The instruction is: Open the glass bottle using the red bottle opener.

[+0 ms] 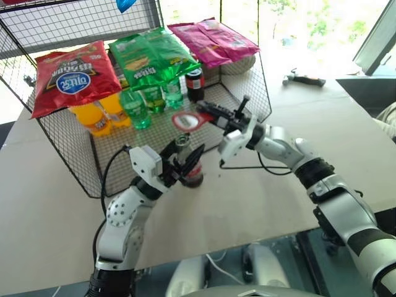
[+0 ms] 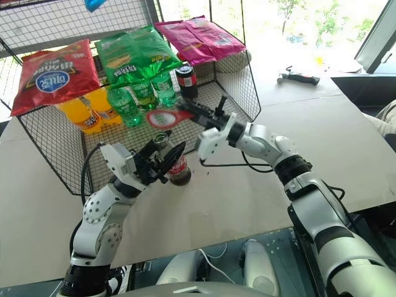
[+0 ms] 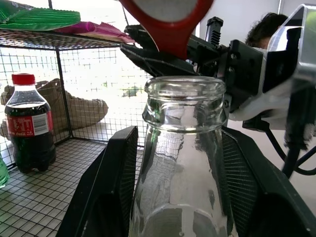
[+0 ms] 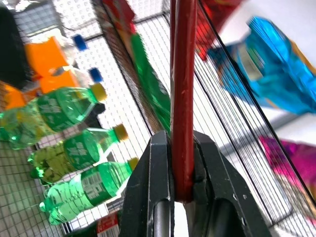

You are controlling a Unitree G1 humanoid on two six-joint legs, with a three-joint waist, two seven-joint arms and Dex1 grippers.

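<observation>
Judging by its bare mouth, the glass bottle [image 3: 183, 148], clamped in the left end effector [image 1: 184, 162], looks already opened; the right end effector [image 1: 213, 115] grips the red bottle opener [image 1: 185, 120] just above.

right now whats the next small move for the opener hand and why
Probably lift the red bottle opener clear and stop: the glass bottle, clamped upright in the left gripper, shows a bare rim with no cap. The right gripper holds the opener by its handle just above the mouth.

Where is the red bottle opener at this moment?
In the left eye view, the red bottle opener is near the middle, clamped in the right gripper, its ring head just above the mouth of the glass bottle that the left gripper holds.
</observation>
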